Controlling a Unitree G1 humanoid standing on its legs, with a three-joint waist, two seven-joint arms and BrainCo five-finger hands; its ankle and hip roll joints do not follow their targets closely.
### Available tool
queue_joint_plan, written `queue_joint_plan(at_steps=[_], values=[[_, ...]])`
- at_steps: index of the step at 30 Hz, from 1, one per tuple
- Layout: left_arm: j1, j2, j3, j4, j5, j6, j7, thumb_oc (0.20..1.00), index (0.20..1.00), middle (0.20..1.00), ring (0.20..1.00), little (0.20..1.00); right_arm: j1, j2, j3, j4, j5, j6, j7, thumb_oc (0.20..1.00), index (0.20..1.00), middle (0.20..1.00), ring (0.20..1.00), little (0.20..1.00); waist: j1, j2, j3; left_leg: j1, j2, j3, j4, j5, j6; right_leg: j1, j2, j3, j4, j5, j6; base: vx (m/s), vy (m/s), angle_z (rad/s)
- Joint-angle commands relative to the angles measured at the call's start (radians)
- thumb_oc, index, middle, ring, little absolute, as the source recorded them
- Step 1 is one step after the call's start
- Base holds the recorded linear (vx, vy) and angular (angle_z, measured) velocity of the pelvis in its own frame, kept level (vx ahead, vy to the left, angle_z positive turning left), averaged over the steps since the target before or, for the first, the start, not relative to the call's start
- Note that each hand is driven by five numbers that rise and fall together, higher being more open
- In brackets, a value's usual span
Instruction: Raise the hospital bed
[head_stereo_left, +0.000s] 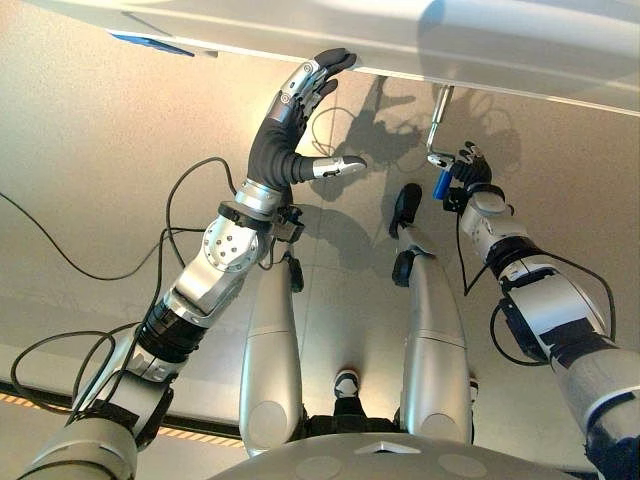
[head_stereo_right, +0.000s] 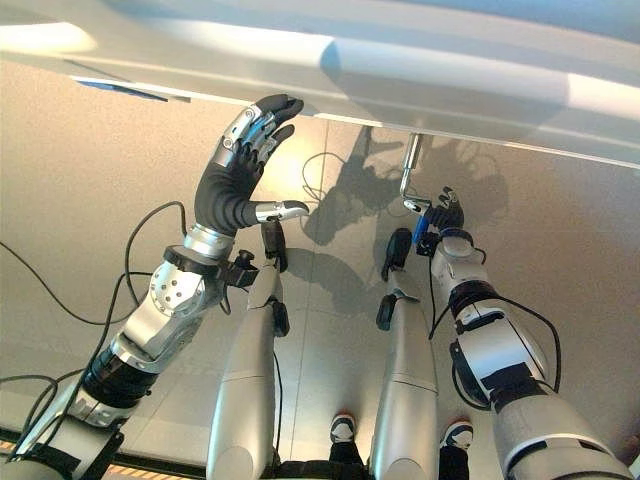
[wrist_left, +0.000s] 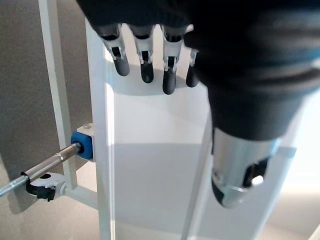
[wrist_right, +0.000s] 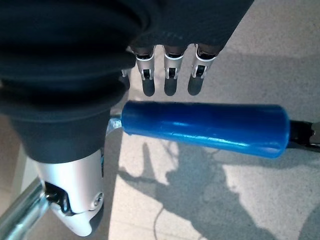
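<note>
The white hospital bed (head_stereo_left: 500, 55) spans the top of the eye views. Under its edge hangs a silver crank rod (head_stereo_left: 438, 120) that ends in a blue handle (head_stereo_left: 441, 184). My right hand (head_stereo_left: 472, 180) is at that handle. In the right wrist view the blue handle (wrist_right: 205, 127) lies across between the fairly straight fingers (wrist_right: 170, 80) and the thumb (wrist_right: 75, 205), which are not closed round it. My left hand (head_stereo_left: 290, 110) is raised and open, its fingertips against the bed's lower edge. The left wrist view shows its fingers (wrist_left: 145, 60) on the white frame (wrist_left: 150, 165).
A blue block (wrist_left: 82, 142) on the white frame holds a silver rod (wrist_left: 45, 167) with a black clip beside it. Beige floor lies below the bed. A blue strip (head_stereo_left: 150, 42) shows under the bed's edge at the left.
</note>
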Motion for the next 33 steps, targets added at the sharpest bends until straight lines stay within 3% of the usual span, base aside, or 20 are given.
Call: queue_joint_plan(at_steps=[1, 15, 16, 17, 19, 31, 33], values=[[-0.02, -0.017, 0.021, -0.144, -0.008, -0.07, -0.001, 1.0, 1.0, 1.0, 1.0, 1.0, -0.028, -0.043, 0.029, 0.007, -0.02, 0.006, 0.005, 1.0, 1.0, 1.0, 1.0, 1.0, 0.032, 0.016, -0.019, -0.022, -0.007, -0.003, 0.093, -0.096, 0.006, 0.044, -0.014, 0.005, -0.165, 0.103, 0.088, 0.0, 0.0, 0.0], [-0.026, -0.032, 0.029, -0.166, 0.007, -0.069, 0.014, 1.0, 1.0, 1.0, 1.0, 1.0, -0.024, -0.022, 0.015, 0.08, -0.08, 0.029, 0.006, 1.0, 1.0, 1.0, 1.0, 1.0, 0.043, 0.039, -0.019, -0.039, -0.014, -0.002, 0.097, -0.101, 0.012, 0.031, -0.016, 0.012, -0.167, 0.102, 0.088, 0.0, 0.004, 0.01], [-0.026, -0.032, 0.029, -0.166, 0.006, -0.069, 0.015, 1.0, 1.0, 1.0, 1.0, 1.0, -0.024, -0.022, 0.014, 0.079, -0.078, 0.029, 0.006, 0.859, 0.859, 0.859, 0.859, 0.859, 0.043, 0.04, -0.019, -0.041, -0.014, -0.002, 0.098, -0.101, 0.012, 0.029, -0.017, 0.014, -0.167, 0.101, 0.088, 0.0, 0.0, 0.0], [-0.026, -0.031, 0.029, -0.166, 0.007, -0.07, 0.016, 1.0, 1.0, 1.0, 1.0, 1.0, -0.025, -0.022, 0.014, 0.08, -0.076, 0.028, 0.007, 0.57, 0.57, 0.57, 0.57, 0.57, 0.043, 0.04, -0.019, -0.041, -0.015, -0.002, 0.098, -0.101, 0.012, 0.029, -0.017, 0.013, -0.166, 0.101, 0.088, 0.0, 0.0, 0.0], [-0.025, -0.031, 0.031, -0.168, 0.006, -0.072, 0.017, 1.0, 1.0, 1.0, 1.0, 1.0, -0.03, -0.021, 0.015, 0.076, -0.072, 0.027, 0.008, 0.2, 0.2, 0.2, 0.2, 0.2, 0.045, 0.041, -0.019, -0.04, -0.015, -0.001, 0.095, -0.1, 0.012, 0.03, -0.017, 0.013, -0.167, 0.101, 0.088, 0.0, 0.0, 0.0], [-0.031, -0.037, 0.033, -0.176, 0.008, -0.07, 0.033, 1.0, 1.0, 1.0, 1.0, 1.0, -0.014, 0.022, 0.008, 0.063, -0.039, 0.018, 0.002, 0.2, 0.2, 0.2, 0.2, 0.2, 0.038, 0.038, -0.019, -0.045, -0.014, 0.003, 0.096, -0.101, 0.014, 0.019, -0.014, 0.019, -0.166, 0.103, 0.089, 0.0, 0.0, 0.0], [-0.029, -0.036, 0.034, -0.178, 0.007, -0.07, 0.032, 1.0, 1.0, 1.0, 1.0, 1.0, -0.005, 0.033, 0.003, 0.062, -0.03, 0.017, 0.005, 0.454, 0.454, 0.454, 0.454, 0.454, 0.037, 0.037, -0.019, -0.046, -0.015, 0.004, 0.097, -0.101, 0.014, 0.019, -0.014, 0.02, -0.169, 0.104, 0.089, 0.0, 0.0, 0.0]])
